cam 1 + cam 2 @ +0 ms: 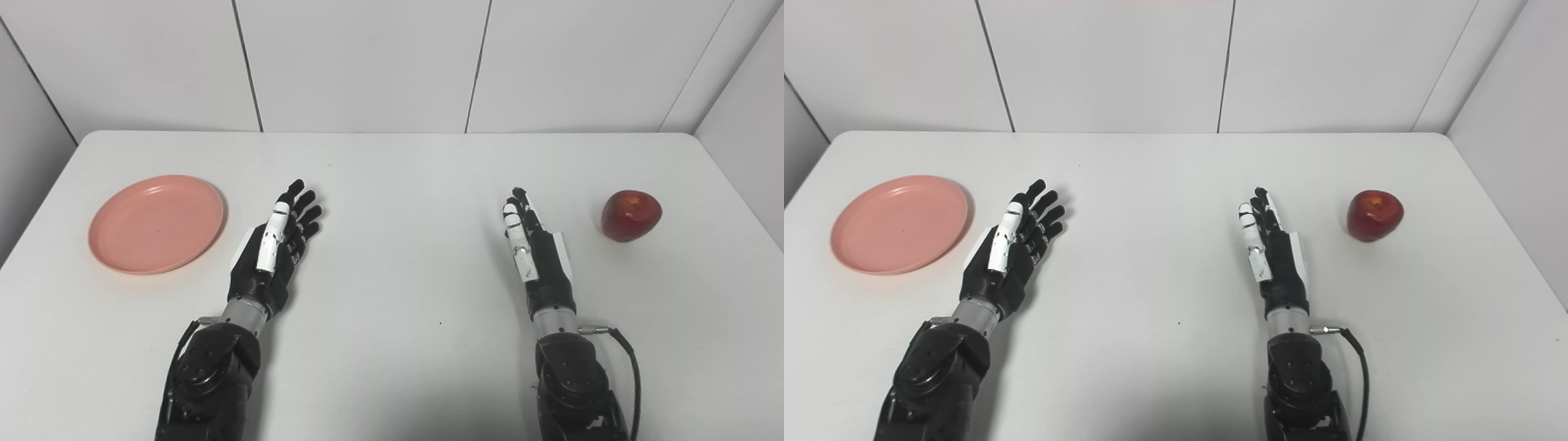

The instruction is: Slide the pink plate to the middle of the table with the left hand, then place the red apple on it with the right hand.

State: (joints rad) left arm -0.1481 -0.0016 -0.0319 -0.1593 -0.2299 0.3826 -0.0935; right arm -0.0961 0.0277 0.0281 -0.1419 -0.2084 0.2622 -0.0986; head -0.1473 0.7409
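Note:
A pink plate [156,223] lies flat near the table's left edge, with nothing on it. A red apple [631,215] sits upright at the right side of the table. My left hand [278,245] rests over the table just right of the plate, open, fingers stretched and pointing away from me, a small gap from the plate's rim. My right hand [531,242] is held edge-on left of the apple, open and holding nothing, about a hand's width away from it.
The white table [398,184] spreads wide between the two hands. White wall panels [367,61] stand right behind its far edge, and a wall comes close on the right. A cable [631,361] loops off my right wrist.

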